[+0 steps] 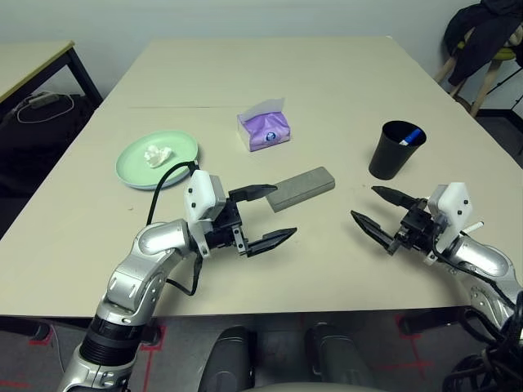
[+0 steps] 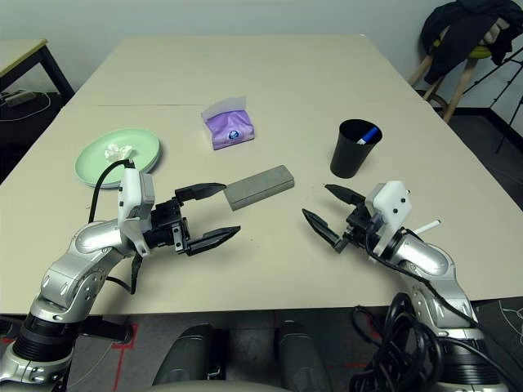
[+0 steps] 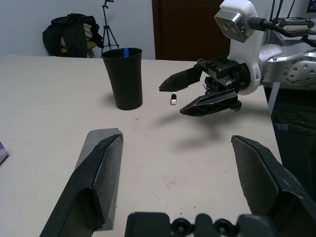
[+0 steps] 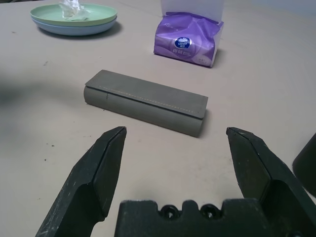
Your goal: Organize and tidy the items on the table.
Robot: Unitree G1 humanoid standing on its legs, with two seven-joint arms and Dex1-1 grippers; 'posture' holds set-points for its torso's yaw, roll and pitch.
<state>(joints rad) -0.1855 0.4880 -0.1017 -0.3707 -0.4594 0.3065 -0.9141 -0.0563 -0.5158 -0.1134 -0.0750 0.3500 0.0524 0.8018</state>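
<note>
from the head camera, the table (image 1: 343, 90) carries the mint green plate (image 1: 157, 161) on the robot's left, stacked on a pale blue one, with the crumpled white tissue (image 1: 156, 153) lying on it. the purple tissue pack (image 1: 263, 127) stands near the middle, the grey glasses case (image 1: 301, 189) lies closed in front of it, and the black cup (image 1: 395, 150) stands to the right with a blue-capped marker (image 1: 412, 136) inside. the left gripper (image 1: 265, 217) hovers with its fingers spread apart, empty, one fingertip just beside the near end of the case. the right gripper (image 1: 377, 211) hangs empty and spread too, in front of the cup. in the left wrist view, the case (image 3: 98, 163) lies beside one finger, with the cup (image 3: 123, 77) and the other gripper (image 3: 191, 92) beyond. in the right wrist view, the case (image 4: 145, 101) lies ahead of the parted fingers, the tissue pack (image 4: 188, 43) and plates (image 4: 74, 20) farther off.
</note>
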